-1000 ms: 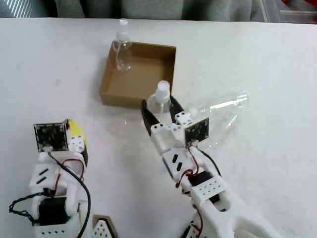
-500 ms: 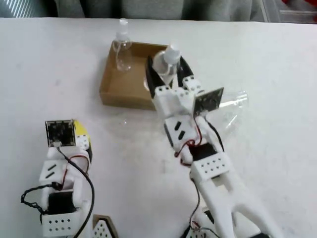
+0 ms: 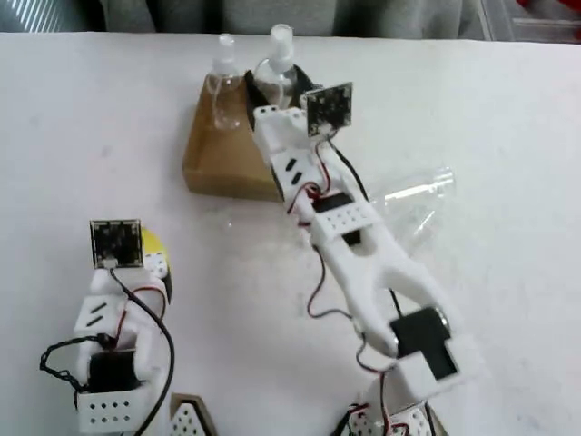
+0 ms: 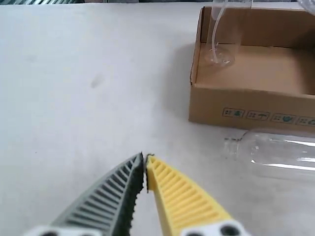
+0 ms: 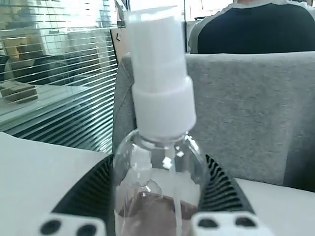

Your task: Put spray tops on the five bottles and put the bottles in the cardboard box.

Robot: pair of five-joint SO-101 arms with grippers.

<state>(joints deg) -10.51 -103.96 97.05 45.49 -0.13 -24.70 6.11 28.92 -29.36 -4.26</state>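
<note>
Cardboard box (image 3: 194, 153): brown, open-topped, shallow, flat on worktop. Clear bottle (image 3: 221, 88) with white spray top stands upright in box's far left corner. Second clear round bottle (image 5: 158, 196), white spray top (image 5: 158, 73) fitted, upright, clamped in right end effector (image 3: 279, 84) above box's far side. Bare-necked bottle (image 4: 275, 153) lies on side just before box's near wall. Another clear bottle (image 3: 413, 193) lies on worktop right of box.

The cardboard box (image 3: 227, 163) sits on the table (image 3: 91, 109), toward its far edge. The first spray bottle (image 3: 222, 86) stands upright in the box's far left corner. Just to its right, the right gripper (image 3: 275, 86) holds the second spray bottle (image 3: 280, 41) upright over the box's far side. A capless bottle (image 3: 408, 204) lies on the table to the right of the box. The left gripper (image 4: 145, 162) is left of the box and before it, well apart.
</note>
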